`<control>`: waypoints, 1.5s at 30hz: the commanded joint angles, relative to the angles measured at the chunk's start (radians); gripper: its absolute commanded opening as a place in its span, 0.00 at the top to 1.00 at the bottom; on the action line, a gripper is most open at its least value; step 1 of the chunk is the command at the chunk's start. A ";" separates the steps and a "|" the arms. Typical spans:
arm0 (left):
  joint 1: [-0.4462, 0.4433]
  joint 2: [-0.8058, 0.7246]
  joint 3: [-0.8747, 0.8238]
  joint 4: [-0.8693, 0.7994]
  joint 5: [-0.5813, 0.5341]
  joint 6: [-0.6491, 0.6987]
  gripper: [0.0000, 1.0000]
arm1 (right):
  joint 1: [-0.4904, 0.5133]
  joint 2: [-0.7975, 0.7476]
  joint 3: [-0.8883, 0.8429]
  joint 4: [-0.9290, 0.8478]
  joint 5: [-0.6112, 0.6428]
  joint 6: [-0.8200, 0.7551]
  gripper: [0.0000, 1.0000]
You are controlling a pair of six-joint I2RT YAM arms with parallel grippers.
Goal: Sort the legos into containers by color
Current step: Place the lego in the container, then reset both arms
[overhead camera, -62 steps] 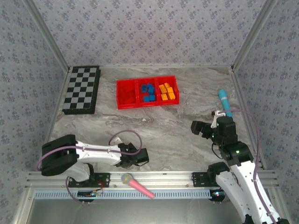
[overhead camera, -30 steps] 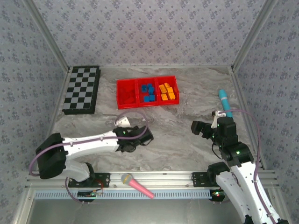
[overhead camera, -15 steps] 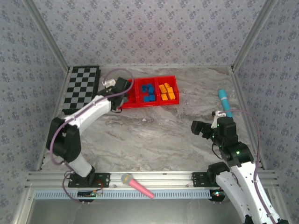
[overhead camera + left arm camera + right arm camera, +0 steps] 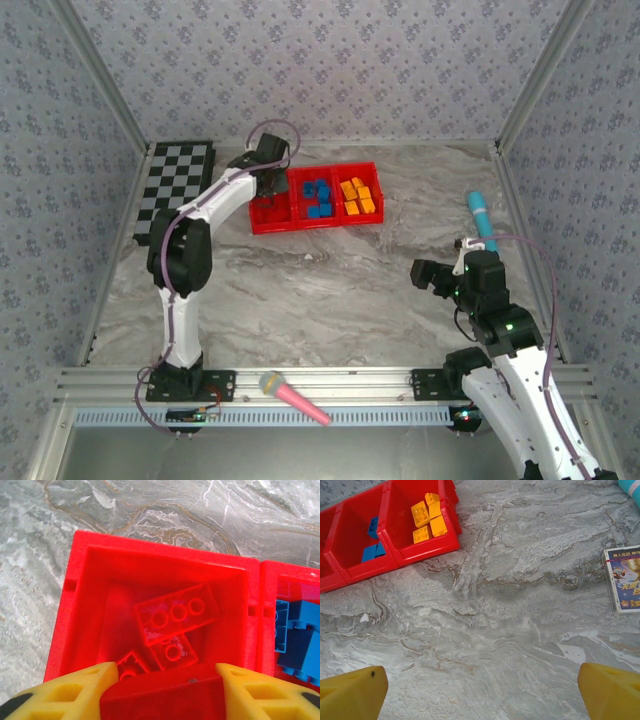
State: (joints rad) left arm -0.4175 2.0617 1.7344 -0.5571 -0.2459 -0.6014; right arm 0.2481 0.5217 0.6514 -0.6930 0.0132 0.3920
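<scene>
**A:** Sorting status?
**B:** Blue legos (image 4: 318,198) and orange-yellow legos (image 4: 357,197) lie in the middle and right compartments. The left end effector (image 4: 165,677) pinches a red lego (image 4: 160,702) above the left compartment (image 4: 82,605), which holds other reds; probably the final drop. The right end effector (image 4: 480,695) hangs spread above the table (image 4: 520,605).

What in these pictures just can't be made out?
Left wrist view: the red brick between the fingers of the left gripper is cut off by the bottom edge; grip unclear.
Top view: the left arm covers much of the tray's left compartment.
Right wrist view: the right edge cuts the printed box; print too small.
</scene>
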 commanded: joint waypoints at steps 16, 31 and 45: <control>0.020 -0.438 -0.354 0.211 0.151 0.113 0.00 | -0.004 0.012 0.010 -0.015 0.019 -0.012 0.01; 0.034 -0.888 -0.769 0.312 0.047 0.193 0.00 | 0.003 -0.026 0.006 0.021 0.146 0.010 0.01; 0.044 -1.466 -1.420 0.768 -0.295 0.575 0.00 | -0.121 0.113 -0.367 0.910 0.277 -0.368 0.01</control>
State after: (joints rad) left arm -0.3843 0.6029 0.3389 0.0799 -0.4568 -0.1436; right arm 0.1711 0.5816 0.3473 -0.1051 0.2909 0.1246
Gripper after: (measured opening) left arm 0.994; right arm 0.994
